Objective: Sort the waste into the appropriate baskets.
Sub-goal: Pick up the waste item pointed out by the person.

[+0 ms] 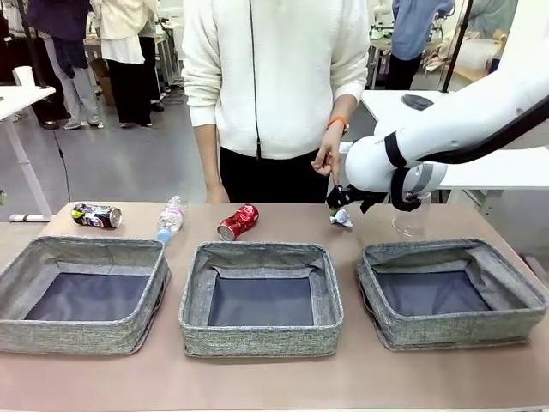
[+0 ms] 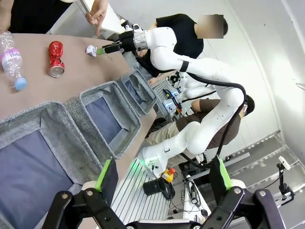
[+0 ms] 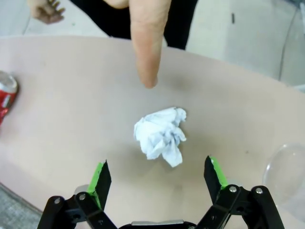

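Tan desk (image 1: 274,378) carrying three grey baskets (image 1: 262,251) in row along near edge, dark lining showing. Our left claw (image 2: 162,162) held sideways, wide open, off to the left of them. Our right claw (image 3: 157,164) hovering behind baskets, jaws spread, white crumpled paper ball (image 3: 161,136) lying on desk just ahead, ungripped. Person's finger (image 3: 147,47) pointing down at ball. Further left we are seeing red can (image 1: 238,221), bottle (image 1: 171,219) and dark can (image 1: 96,215) lying along far side. Clear cup (image 1: 412,225) sitting at right.

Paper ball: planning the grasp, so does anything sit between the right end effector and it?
Nothing visible. The open right end effector faces the paper ball over bare table; the person's pointing finger is beyond the ball, the clear cup off to one side.
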Robot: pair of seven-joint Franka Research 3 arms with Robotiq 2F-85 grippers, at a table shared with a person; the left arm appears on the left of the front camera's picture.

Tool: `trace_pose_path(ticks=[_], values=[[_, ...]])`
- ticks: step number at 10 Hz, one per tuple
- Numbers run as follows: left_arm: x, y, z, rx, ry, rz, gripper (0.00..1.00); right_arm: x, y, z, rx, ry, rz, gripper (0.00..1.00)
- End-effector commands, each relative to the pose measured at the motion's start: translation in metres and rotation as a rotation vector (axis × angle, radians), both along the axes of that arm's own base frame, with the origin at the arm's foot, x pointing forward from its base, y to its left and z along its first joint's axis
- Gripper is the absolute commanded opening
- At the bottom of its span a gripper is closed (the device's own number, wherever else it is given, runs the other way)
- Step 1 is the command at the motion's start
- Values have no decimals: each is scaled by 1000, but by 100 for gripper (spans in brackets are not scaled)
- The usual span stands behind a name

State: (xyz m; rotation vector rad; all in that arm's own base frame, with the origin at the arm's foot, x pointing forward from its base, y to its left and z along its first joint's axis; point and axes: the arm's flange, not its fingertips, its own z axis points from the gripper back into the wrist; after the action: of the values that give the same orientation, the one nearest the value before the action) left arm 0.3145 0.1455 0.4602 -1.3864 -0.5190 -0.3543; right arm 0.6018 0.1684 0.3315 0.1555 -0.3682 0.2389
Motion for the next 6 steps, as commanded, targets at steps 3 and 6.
trace_pose_path(ticks=[3, 6], values=[[0, 0, 2, -18, -25, -1, 100, 13, 0, -12, 39, -12, 10, 100], [0, 0, 2, -18, -25, -1, 100, 21, 9, -25, 6, -11, 0, 100]])
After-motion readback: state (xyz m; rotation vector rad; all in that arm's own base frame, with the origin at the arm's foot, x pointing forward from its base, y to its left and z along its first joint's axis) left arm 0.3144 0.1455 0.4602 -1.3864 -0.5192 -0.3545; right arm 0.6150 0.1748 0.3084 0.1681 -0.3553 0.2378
